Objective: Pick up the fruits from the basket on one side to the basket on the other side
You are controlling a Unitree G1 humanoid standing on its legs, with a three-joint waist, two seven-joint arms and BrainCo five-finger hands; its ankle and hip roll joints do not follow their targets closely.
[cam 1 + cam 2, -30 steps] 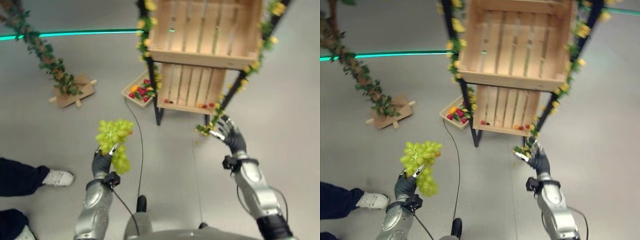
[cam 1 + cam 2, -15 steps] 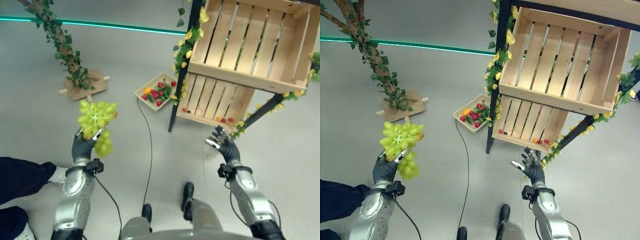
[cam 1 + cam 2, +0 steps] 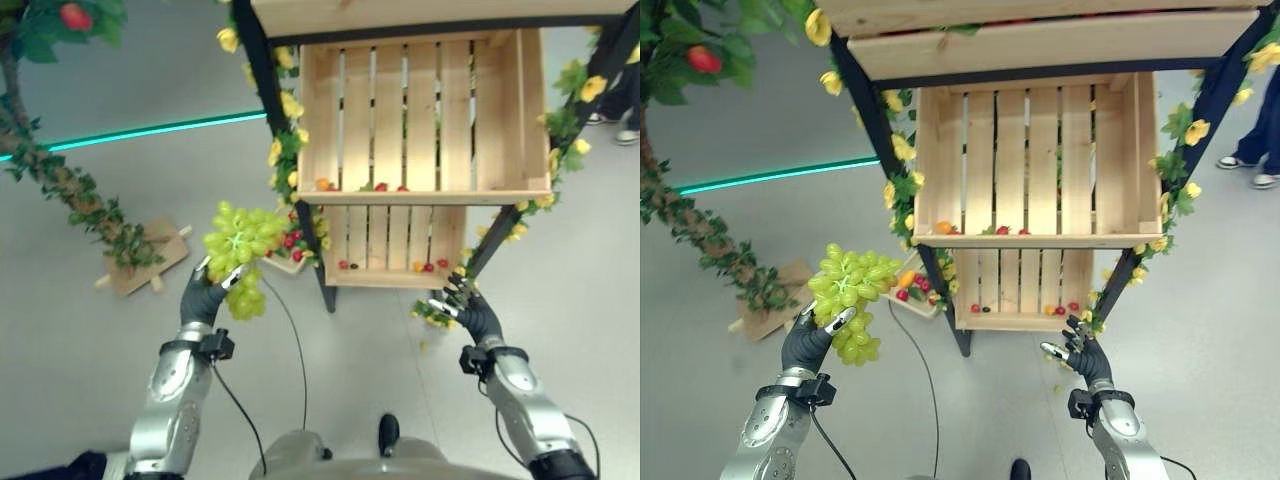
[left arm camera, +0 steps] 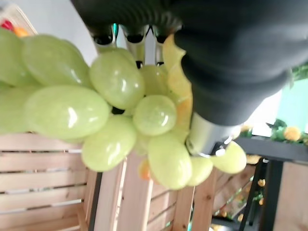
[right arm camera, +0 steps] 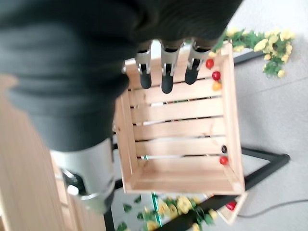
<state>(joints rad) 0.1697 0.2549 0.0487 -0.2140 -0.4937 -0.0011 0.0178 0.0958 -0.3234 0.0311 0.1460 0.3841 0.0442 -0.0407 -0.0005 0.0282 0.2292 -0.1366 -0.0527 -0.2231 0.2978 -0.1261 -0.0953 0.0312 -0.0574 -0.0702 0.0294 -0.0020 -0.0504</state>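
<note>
Our left hand (image 3: 203,298) clamps its fingers on the bunch of pale green grapes (image 3: 240,250), left of the slatted wooden crate (image 3: 1035,165). We should carry it level into that crate (right hand (image 3: 1087,360) fingers apart, idle).

I note left hand (image 3: 205,298) at 8 o'clock in head view: dark ribbed cover (image 4: 231,57) over back and wrist, glossy, rounded. Right hand (image 3: 472,315) at 4 o'clock: same dark cover. Fingers (image 5: 166,67) silver with dark rounded tips, set in even row. Thumb (image 5: 89,173) silver, cylindrical, small fasteners at its end. Left arm (image 3: 175,400) and right arm (image 3: 525,410): smooth silver-grey shells, tapering. Black collar at each wrist.
</note>
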